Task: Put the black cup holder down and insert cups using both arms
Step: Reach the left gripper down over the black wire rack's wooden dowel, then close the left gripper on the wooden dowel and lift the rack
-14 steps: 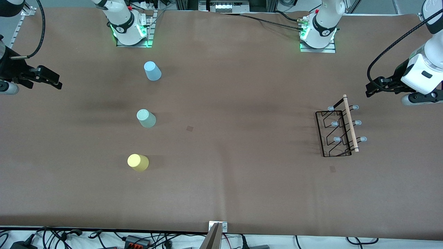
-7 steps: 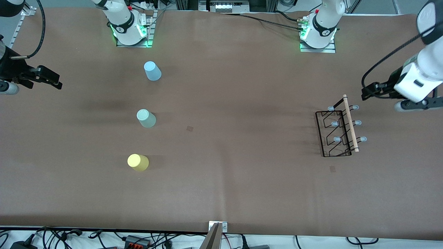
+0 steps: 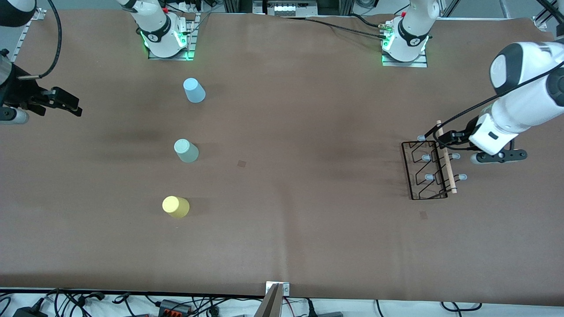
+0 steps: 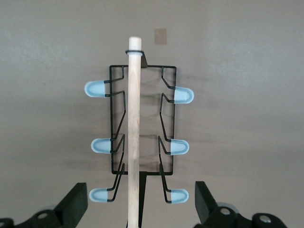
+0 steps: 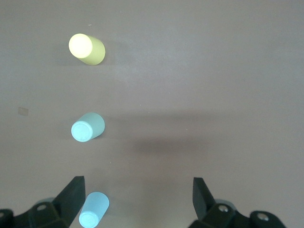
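The left gripper (image 4: 137, 206) is hanging wide open over the black cup holder (image 3: 429, 169), fingers (image 4: 73, 204) straddling its wooden handle (image 4: 133, 128) without touching. The holder is standing at the left arm's end of the table (image 3: 308, 229). The right gripper (image 5: 137, 202) is waiting open above the table's edge, the cups (image 3: 187, 151) well apart from the holder.

I see the left gripper (image 3: 440, 137) over the wooden handle of the black cup holder (image 3: 429, 169), at the left arm's end of the table. The right gripper (image 3: 66, 105) waits over the right arm's end. The blue cup (image 3: 194, 90) stands farthest from the camera, the green cup (image 3: 186, 150) between, the yellow cup (image 3: 175, 206) nearest.
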{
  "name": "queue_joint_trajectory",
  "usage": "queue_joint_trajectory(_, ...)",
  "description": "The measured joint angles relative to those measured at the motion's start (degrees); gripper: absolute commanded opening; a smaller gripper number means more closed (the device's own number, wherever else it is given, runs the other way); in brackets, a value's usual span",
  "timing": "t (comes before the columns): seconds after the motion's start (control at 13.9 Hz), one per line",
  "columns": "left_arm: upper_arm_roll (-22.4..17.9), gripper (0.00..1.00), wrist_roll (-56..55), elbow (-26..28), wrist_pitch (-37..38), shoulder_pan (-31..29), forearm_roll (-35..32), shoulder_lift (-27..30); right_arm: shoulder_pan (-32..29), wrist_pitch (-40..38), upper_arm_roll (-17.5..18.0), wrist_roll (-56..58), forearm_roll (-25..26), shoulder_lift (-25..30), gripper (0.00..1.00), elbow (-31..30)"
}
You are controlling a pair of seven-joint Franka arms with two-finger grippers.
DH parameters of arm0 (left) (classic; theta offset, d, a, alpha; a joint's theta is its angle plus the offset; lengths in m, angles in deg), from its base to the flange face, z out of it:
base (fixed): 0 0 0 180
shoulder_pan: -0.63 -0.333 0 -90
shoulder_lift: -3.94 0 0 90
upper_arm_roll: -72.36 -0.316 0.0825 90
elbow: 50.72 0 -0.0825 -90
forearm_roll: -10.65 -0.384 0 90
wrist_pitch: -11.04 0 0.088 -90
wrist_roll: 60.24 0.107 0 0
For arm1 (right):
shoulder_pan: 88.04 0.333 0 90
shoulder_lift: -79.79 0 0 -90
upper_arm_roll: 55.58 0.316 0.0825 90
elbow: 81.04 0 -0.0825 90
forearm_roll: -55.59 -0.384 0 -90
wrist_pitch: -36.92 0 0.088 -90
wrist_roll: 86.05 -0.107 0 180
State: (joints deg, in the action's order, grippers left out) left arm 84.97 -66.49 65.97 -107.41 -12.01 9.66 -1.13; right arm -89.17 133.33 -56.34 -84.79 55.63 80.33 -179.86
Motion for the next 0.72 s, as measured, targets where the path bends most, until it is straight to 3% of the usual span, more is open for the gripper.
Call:
queue_joint_trajectory(0.29, 0.0, 0.84, 1.6, 5.1, -7.5, 0.0, 0.0, 0.0, 0.1, 0.1, 0.0, 0.0, 0.0, -0.6, 1.00, 0.0)
queue_joint_trajectory(0.57, 0.0, 0.74, 3.1, 7.4, -9.6, -0.2, 0.0, -0.4, 0.1, 0.2, 0.0, 0.0, 0.0, -0.5, 1.00, 0.0)
queue_joint_trajectory(0.72, -0.1, 0.61, 3.2, 7.6, -10.1, -0.5, 0.0, -1.0, 0.1, 0.2, 0.0, 0.0, 0.0, -0.5, 1.00, 0.0)
